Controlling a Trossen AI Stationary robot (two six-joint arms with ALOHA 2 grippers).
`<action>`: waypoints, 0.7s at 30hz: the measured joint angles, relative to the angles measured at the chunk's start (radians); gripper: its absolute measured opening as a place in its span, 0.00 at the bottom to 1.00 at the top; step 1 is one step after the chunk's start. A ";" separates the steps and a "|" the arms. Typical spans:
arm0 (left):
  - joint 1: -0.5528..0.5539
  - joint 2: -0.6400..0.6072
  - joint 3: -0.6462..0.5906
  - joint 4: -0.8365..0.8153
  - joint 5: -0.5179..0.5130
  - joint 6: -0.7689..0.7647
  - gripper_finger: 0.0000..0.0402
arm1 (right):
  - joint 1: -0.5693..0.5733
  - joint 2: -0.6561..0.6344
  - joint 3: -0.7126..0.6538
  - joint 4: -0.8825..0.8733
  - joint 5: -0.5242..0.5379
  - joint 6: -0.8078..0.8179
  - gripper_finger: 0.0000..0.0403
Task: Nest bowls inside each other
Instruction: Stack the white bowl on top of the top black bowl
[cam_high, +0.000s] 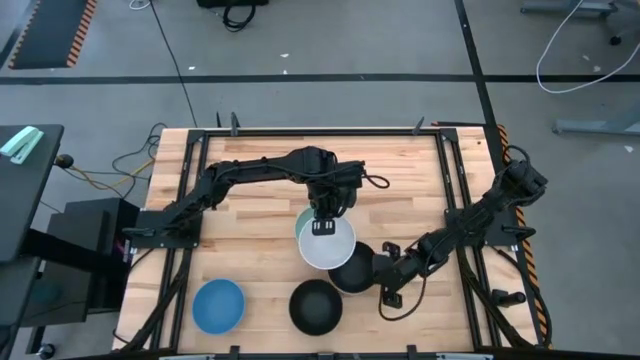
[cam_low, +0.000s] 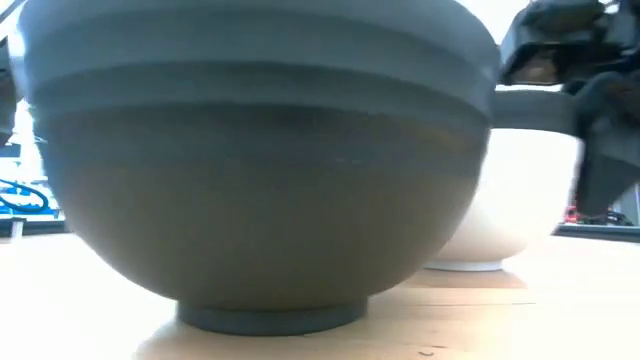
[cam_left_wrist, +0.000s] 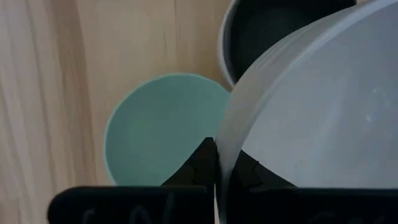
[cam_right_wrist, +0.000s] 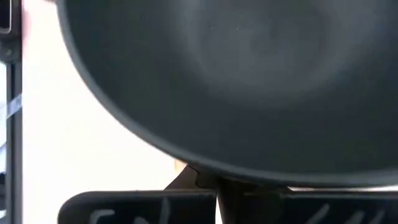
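Note:
My left gripper (cam_high: 323, 226) is shut on a white bowl (cam_high: 328, 247) at the table's middle, above a mint green bowl (cam_left_wrist: 158, 130) that rests on the wood. My right gripper (cam_high: 377, 270) is shut on a black bowl (cam_high: 352, 272), just right of and partly under the white one. A second black bowl (cam_high: 315, 306) stands on its foot near the front edge, and a blue bowl (cam_high: 218, 305) sits at the front left. In the low view a white bowl (cam_low: 500, 200) stands on its foot behind the near black bowl (cam_low: 265, 170). My left gripper pinches the white bowl's rim (cam_left_wrist: 219, 163), one finger inside the bowl and one outside. The fingers come from above, pointing steeply down. The bowl hangs tilted, lifted over the mint green bowl. My right gripper pinches the black bowl's rim (cam_right_wrist: 214, 174) on the side toward the table's right, one finger inside and one outside, slanting down from the right. The bowl's opening faces up. Whether it is lifted clear, I cannot tell.
Black rails (cam_high: 455, 200) run along the table's left and right sides. Bare wood (cam_high: 250, 200) lies to the left of the bowls and at the far side. The white bowl overlaps the held black bowl in the high view.

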 joint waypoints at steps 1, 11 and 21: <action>-0.004 0.000 0.000 -0.002 0.001 0.000 0.02 | -0.015 0.005 0.005 -0.001 -0.004 -0.021 0.00; -0.052 0.000 0.000 -0.020 0.003 0.001 0.03 | -0.139 0.075 0.053 0.006 -0.059 -0.178 0.00; -0.085 0.000 0.000 -0.035 0.017 0.009 0.04 | -0.197 0.079 0.088 0.039 -0.074 -0.320 0.00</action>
